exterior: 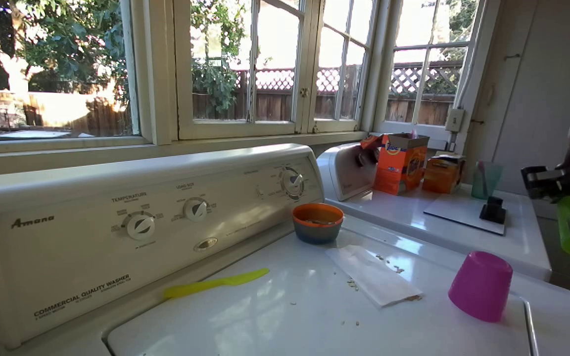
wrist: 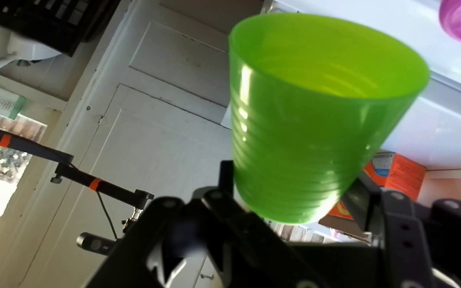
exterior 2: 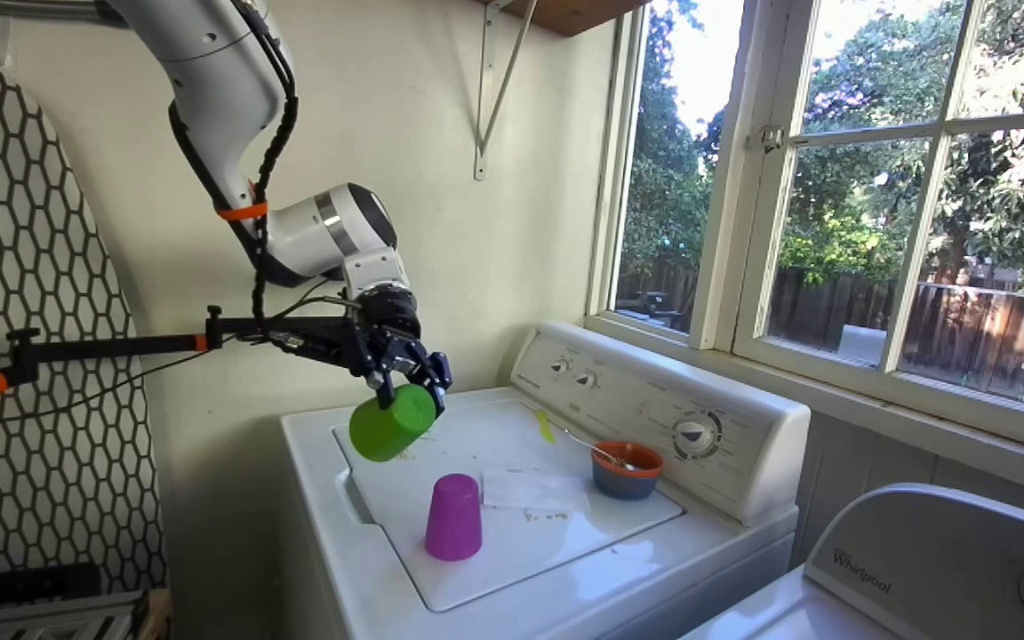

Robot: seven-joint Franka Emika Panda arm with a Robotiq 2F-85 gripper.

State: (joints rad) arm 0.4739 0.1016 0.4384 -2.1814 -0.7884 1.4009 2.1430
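Wrist view shows us the black two-fingered gripper [wrist: 293, 186] clamped on a glossy green plastic cup [wrist: 314, 124], near the cup's base. In an exterior view we see that cup tilted in the air, apart from the white washing machine [exterior 2: 565, 578]. On the machine we find an upside-down magenta plastic cup [exterior 2: 454, 520], a white paper sheet [exterior 2: 534, 491] and an orange-rimmed blue-grey bowl [exterior 2: 623, 483].

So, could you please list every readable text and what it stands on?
"Amana": washer panel
"TEMPERATURE": washer panel
"LOAD SIZE": washer panel
"COMMERCIAL QUALITY WASHER": washer panel
"Tide": orange box
"Whirlpool": neighbouring machine
Too small or blurred to read: the rest, including the smaller box.
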